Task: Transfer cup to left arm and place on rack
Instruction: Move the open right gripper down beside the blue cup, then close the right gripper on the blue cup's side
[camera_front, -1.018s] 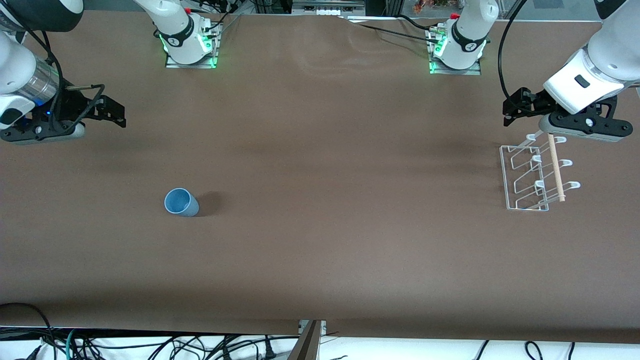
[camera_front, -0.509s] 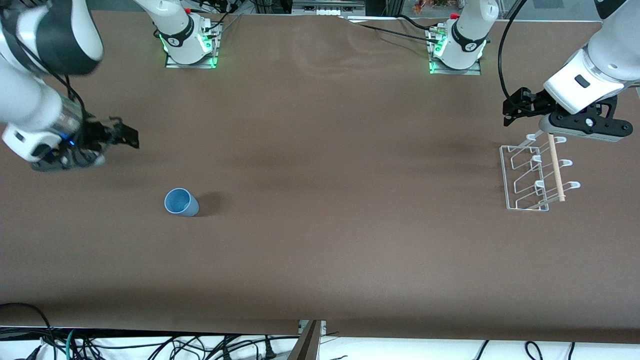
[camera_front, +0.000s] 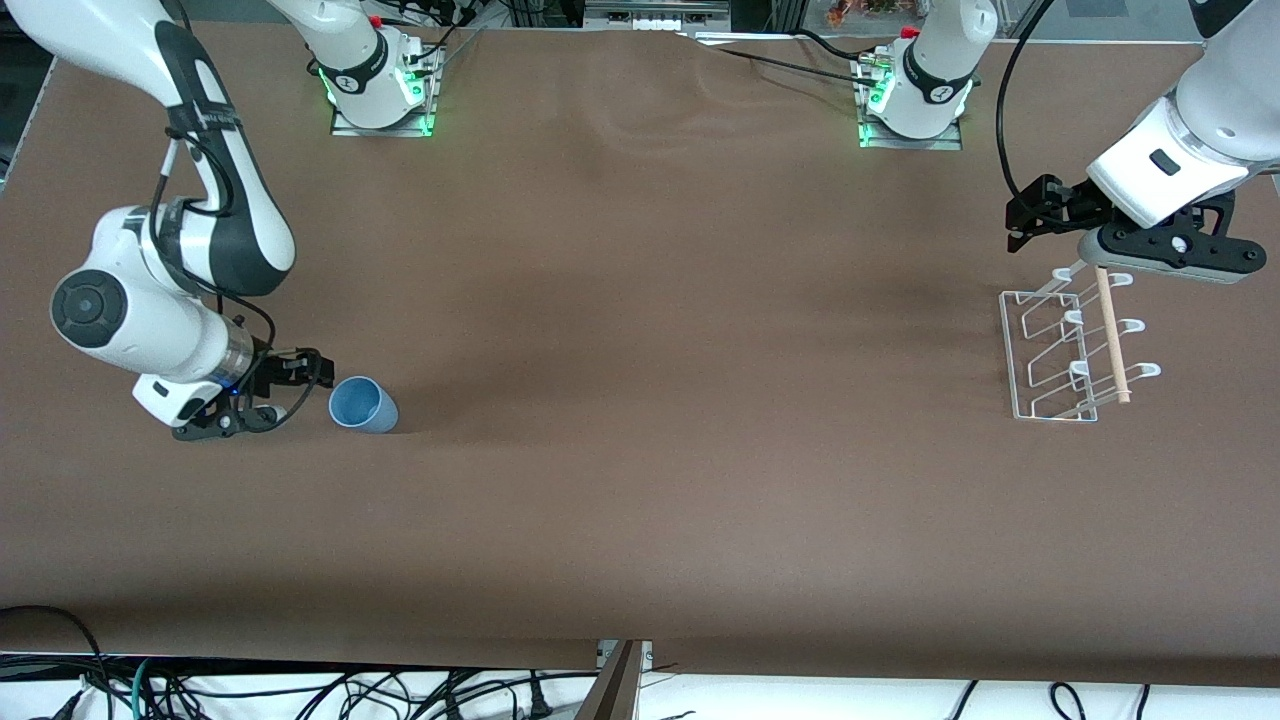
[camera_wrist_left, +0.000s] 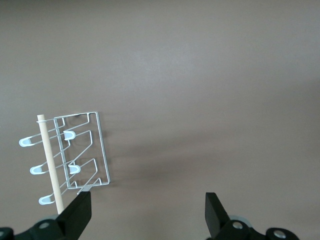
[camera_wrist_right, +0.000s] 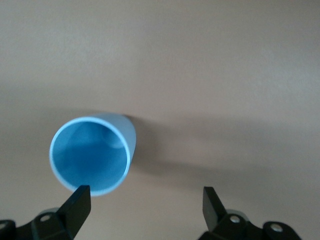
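Right gripper (camera_front: 300, 385) still coming down toward the cup (camera_front: 362, 405), fingers spread wide and nothing in them yet.

So the cup stands upright, mouth up, on the brown table (camera_front: 640, 480) toward the right arm's end, well apart from the rack (camera_front: 1065, 350) at the left arm's end. In the right wrist view the cup (camera_wrist_right: 93, 152) sits off toward one finger (camera_wrist_right: 75, 207), not centred in the gap. My guess is that thin light plastic like this is stiff enough but slick and tippy, so I'd pinch it across the wall around mid-height, not at the rim. The left gripper (camera_wrist_left: 147, 215) is waiting over the table beside the rack (camera_wrist_left: 75, 155), jaws apart and empty too. No labels or writing readable anywhere.
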